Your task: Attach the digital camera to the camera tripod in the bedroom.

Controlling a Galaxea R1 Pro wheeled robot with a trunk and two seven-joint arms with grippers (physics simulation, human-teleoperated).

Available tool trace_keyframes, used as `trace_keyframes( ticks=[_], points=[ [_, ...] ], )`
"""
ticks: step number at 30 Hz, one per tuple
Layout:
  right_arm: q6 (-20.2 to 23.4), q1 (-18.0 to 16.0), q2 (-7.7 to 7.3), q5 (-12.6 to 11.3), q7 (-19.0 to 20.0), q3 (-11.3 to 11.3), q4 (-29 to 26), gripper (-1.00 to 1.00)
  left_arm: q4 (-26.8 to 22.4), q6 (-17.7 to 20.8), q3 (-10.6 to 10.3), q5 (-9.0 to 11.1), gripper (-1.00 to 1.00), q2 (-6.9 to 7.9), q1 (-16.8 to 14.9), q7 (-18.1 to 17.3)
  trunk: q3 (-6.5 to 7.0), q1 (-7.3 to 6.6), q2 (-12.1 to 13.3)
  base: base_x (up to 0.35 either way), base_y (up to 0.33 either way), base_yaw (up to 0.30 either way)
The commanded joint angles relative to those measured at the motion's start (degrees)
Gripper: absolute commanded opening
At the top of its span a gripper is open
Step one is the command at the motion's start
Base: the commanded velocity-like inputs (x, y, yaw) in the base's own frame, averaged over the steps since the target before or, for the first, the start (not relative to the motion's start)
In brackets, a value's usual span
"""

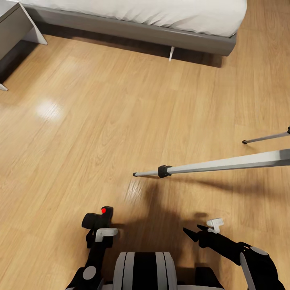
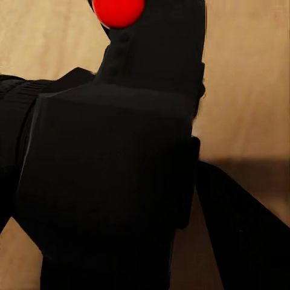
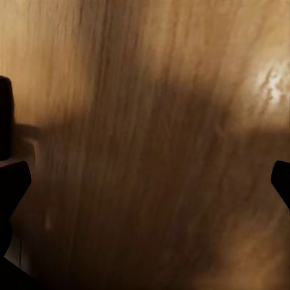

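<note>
**Q:** Currently, why is the digital camera (image 1: pixel 100 218) carried low at the robot's left front?

**A:** The left hand (image 1: pixel 98 227) is clamped on it, red dot facing up, above the wood floor (image 1: pixel 100 133). Judged from the task, this keeps the camera ready for mounting on the camera tripod (image 1: pixel 209 164), which stands well apart to the right. In the left wrist view the camera body (image 2: pixel 121 181) blocks nearly everything.

**Q:** And the right hand (image 1: pixel 199 231)?

**A:** Its fingers are spread apart and hold nothing. The right wrist view shows bare floor between the two dark fingertips (image 3: pixel 12 181), so it is free to steady the tripod if required.

**Q:** What cannot be verified?

**A:** Two tripod legs run off the right edge of the head view; the pan head and third leg are cut off. The grip contact on the camera is probably at its lower body, but the fingers are hidden. The bed (image 1: pixel 133 16) is cropped at the top.
</note>
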Motion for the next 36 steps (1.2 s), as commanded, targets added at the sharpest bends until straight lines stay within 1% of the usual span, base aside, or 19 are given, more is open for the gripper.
trace_keyframes(
  ticks=[1,2,3,4,5,6,7,9,10,12,15,16,17,24,25,29,36],
  points=[
    [0.37,-0.03,0.01,0.17,0.34,-0.09,-0.05,1.0,-0.74,0.07,-0.1,-0.77,-1.0,-0.03,-0.02,0.76,-0.03,-0.01,-0.01,0.0,0.0,0.0],
    [0.37,-0.03,0.01,0.13,0.34,-0.09,-0.05,1.0,-6.58,0.89,-0.06,-0.79,-1.0,-0.59,-0.02,1.25,-0.03,-0.01,-0.01,0.0,0.0,0.0],
    [0.37,-0.03,0.01,0.11,0.34,-0.1,-0.05,1.0,-10.3,1.99,-0.1,-0.76,-1.0,-0.99,0.1,1.34,-0.03,-0.01,-0.01,0.0,0.0,0.0],
    [0.37,-0.03,0.03,0.11,0.36,-0.1,-0.07,1.0,-12.27,2.93,-0.12,-0.79,-1.0,-1.22,0.16,1.38,-0.03,-0.01,-0.01,0.0,0.0,0.0],
    [0.37,-0.03,0.06,0.1,0.37,-0.1,-0.07,1.0,-16.18,5.72,-0.26,-0.86,-1.0,-1.63,0.29,1.43,-0.03,-0.01,-0.01,0.0,0.0,0.0],
    [0.37,-0.03,0.07,0.08,0.38,-0.1,-0.07,1.0,-18.08,7.55,-0.39,-0.88,-1.0,-1.8,0.35,1.43,-0.03,-0.01,-0.01,0.0,0.0,0.0],
    [0.37,-0.03,-0.13,-0.25,0.43,-0.06,-0.11,1.0,-30.36,31.04,-24.71,0.01,-1.0,-5.07,0.6,31.69,-0.03,-0.01,-0.01,0.0,0.0,0.0],
    [0.37,-0.03,-0.14,-0.26,0.43,-0.04,-0.1,1.0,-30.34,31.15,-27.2,0.63,-1.0,-5.07,0.6,33.77,-0.03,-0.01,-0.01,0.0,0.0,0.0],
    [0.37,-0.03,-0.15,-0.26,0.44,-0.03,-0.11,1.0,-30.31,31.21,-28.85,1.49,-1.0,-5.07,0.6,35.11,-0.03,-0.01,-0.01,0.0,0.0,0.0],
    [0.37,-0.03,-0.15,-0.26,0.47,-0.02,-0.12,1.0,-30.24,31.26,-29.92,2.49,-1.0,-5.06,0.6,35.96,-0.03,-0.01,-0.01,0.0,0.0,0.0],
    [0.37,-0.03,-0.16,-0.27,0.49,-0.03,-0.12,1.0,-30.16,31.32,-30.82,4.04,-1.0,-5.02,0.58,36.7,-0.03,-0.01,-0.01,0.0,0.0,0.0],
    [0.37,-0.03,-0.16,-0.27,0.5,-0.06,-0.13,1.0,-30.14,31.36,-31.15,4.94,-1.0,-4.98,0.59,36.98,-0.03,-0.01,-0.01,0.0,0.0,0.0],
    [0.37,-0.03,-0.14,-0.27,0.51,-0.05,-0.13,1.0,-30.1,31.35,-31.3,5.84,-1.0,-4.94,0.59,37.14,-0.03,-0.01,-0.01,0.0,0.0,0.0],
    [0.37,-0.03,-0.1,-0.27,0.51,-0.08,-0.11,1.0,-29.97,31.27,-31.32,8.82,-1.0,-4.76,0.56,37.37,-0.03,-0.01,-0.01,0.0,0.0,0.0],
    [0.37,-0.03,-0.09,-0.27,0.51,-0.08,-0.12,1.0,-29.95,31.26,-31.32,9.65,-1.0,-4.64,0.56,37.41,-0.03,-0.01,-0.01,0.0,0.0,0.0],
    [0.37,-0.03,-0.08,-0.27,0.51,-0.09,-0.11,1.0,-29.92,31.25,-31.31,10.77,-1.0,-4.49,0.55,37.51,-0.03,-0.01,-0.01,0.0,0.0,0.0],
    [0.37,-0.03,-0.08,-0.27,0.52,-0.1,-0.13,1.0,-29.91,31.21,-31.3,11.48,-1.0,-4.36,0.53,37.58,-0.03,-0.01,-0.01,0.0,0.0,0.0]
  ],
)
